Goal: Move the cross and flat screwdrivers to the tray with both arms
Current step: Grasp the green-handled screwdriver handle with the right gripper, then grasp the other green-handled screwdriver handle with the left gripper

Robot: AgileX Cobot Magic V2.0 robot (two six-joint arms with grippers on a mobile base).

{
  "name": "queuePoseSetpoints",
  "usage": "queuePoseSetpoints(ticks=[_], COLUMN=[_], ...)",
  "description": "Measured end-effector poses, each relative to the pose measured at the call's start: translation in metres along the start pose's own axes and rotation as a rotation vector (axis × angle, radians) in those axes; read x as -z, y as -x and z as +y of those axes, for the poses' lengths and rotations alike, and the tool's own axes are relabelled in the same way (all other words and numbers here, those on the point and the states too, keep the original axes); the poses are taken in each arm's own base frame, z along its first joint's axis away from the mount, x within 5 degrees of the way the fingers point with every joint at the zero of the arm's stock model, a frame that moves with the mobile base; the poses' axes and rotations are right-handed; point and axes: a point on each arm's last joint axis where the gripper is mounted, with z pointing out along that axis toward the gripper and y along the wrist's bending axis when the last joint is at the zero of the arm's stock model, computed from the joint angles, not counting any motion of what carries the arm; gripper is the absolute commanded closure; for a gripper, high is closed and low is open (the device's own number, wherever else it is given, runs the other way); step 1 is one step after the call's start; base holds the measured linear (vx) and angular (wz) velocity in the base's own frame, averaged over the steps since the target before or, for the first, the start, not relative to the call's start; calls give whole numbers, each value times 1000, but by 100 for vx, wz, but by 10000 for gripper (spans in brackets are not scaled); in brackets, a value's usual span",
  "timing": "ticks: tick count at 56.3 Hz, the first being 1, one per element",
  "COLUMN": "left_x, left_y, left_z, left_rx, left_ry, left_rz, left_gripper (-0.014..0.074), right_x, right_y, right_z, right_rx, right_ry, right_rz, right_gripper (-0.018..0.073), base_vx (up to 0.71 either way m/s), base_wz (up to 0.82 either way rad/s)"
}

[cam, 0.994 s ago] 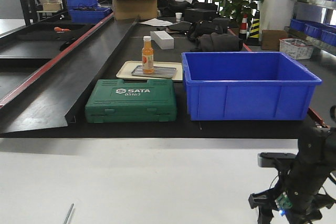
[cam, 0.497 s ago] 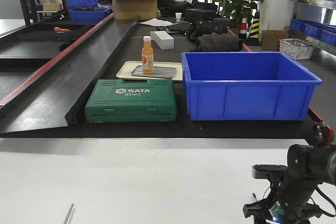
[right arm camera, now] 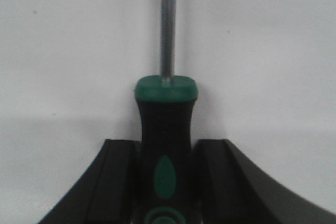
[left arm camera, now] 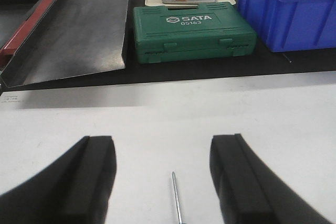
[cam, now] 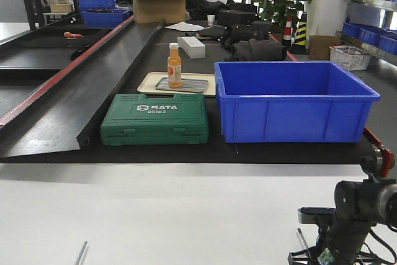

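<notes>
My right gripper (right arm camera: 165, 148) is shut on the green-and-black screwdriver (right arm camera: 165, 129), one finger on each side of its handle. Its metal shaft points away over the white table. In the front view the right arm (cam: 353, 215) is low at the bottom right, with that shaft (cam: 302, 239) beside it. My left gripper (left arm camera: 163, 142) is open, and the other screwdriver's thin shaft (left arm camera: 176, 198) lies on the table between its fingers. Its handle is out of view. That shaft's tip (cam: 80, 252) shows at the bottom left of the front view. The grey metal tray (cam: 186, 86) sits on a cream tray behind the green case.
An orange bottle (cam: 175, 64) stands on the grey tray. A green SATA case (cam: 155, 119) and a deep blue bin (cam: 291, 100) sit on the black surface beyond the white table (cam: 173, 209). A sloped black ramp (cam: 80, 91) runs along the left.
The right arm has sunk lower and slightly left at the bottom right. A thin metal shaft now shows on the table beside it. Nothing else has moved.
</notes>
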Motion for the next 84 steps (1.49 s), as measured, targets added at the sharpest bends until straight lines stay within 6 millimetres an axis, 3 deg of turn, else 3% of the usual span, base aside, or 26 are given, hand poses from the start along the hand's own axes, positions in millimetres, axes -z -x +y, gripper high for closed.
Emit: queuePoseSetpoints(ticks=[4, 19, 35, 43, 55, 67, 84], left_x=[0, 0, -10, -40, -102, -158, -198], left_y=[0, -1, 13, 16, 1, -45, -95], left_z=[0, 0, 0, -1, 0, -1, -4], left_rx=[0, 44, 121, 123, 119, 146, 149], left_ry=[0, 0, 18, 35, 64, 65, 24], left_rz=[0, 8, 180, 357, 647, 871, 1013], left_gripper=[82, 82, 82, 82, 82, 82, 82], right_x=[0, 0, 0, 0, 0, 0, 0], right_y=[0, 0, 0, 0, 0, -1, -1], right_z=[-1, -1, -1, -1, 0, 0, 0], right_rx=[-5, -10, 1, 4, 4, 6, 26], right_ry=[2, 5, 6, 6, 8, 8, 9], right_rz=[0, 0, 1, 4, 7, 8, 8], right_gripper=[573, 570, 570, 570, 570, 570, 570], base_vx=[0, 0, 0, 0, 0, 0, 0], base_wz=[0, 0, 0, 0, 0, 0, 0])
